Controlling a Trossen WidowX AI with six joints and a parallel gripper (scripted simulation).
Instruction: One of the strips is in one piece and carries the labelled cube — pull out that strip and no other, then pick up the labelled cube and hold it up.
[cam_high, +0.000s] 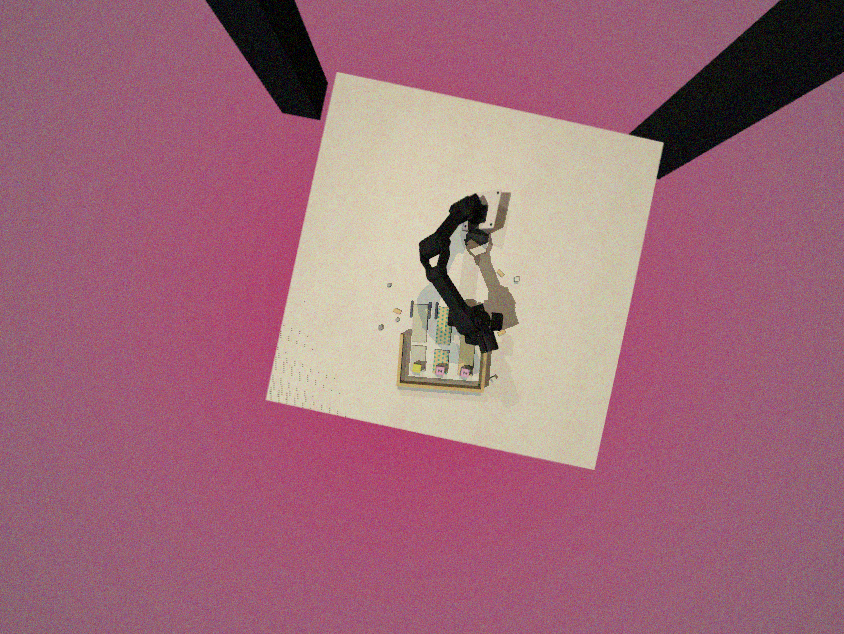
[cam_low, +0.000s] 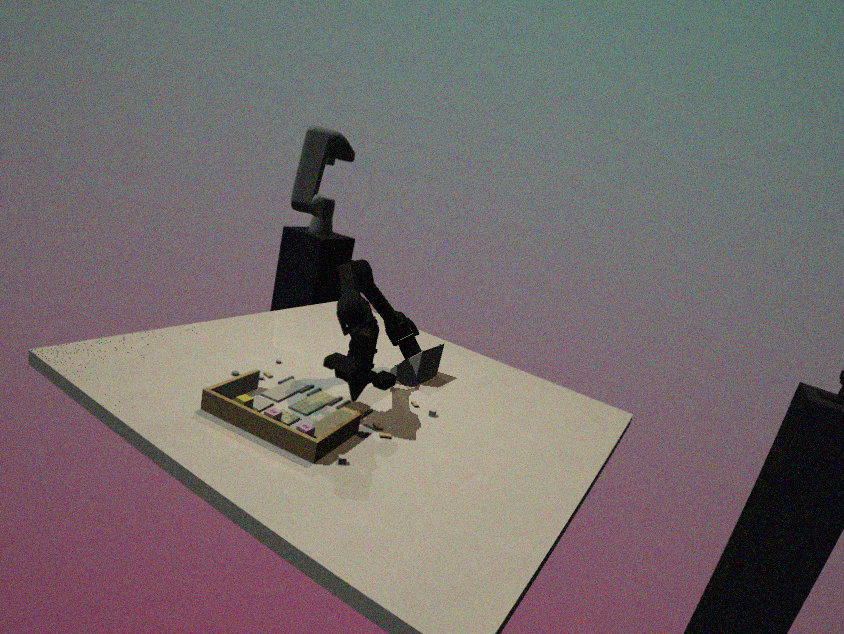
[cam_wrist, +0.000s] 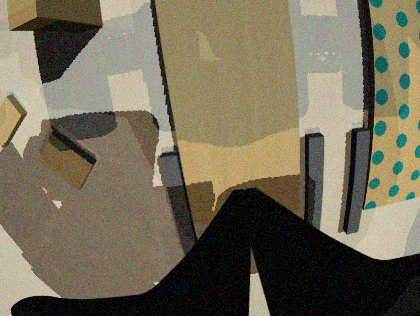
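In the wrist view the plain strip (cam_high: 466, 354) (cam_low: 337, 420) (cam_wrist: 232, 95) runs up the middle of the frame from the fingers (cam_high: 488, 349) (cam_low: 354, 398), which are closed together on nothing; its long axis probably sets the line of the coming pull.

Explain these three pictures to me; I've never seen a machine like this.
The black jointed machine is a robot arm. One picture looks straight down, one comes from the side, and one is from the arm's wrist, looking past its claw.

On the pale table sits a wooden tray, open on one side, with flat strips and small cubes: one yellow, two pink. Small bits lie around it. The claw is shut and holds nothing.
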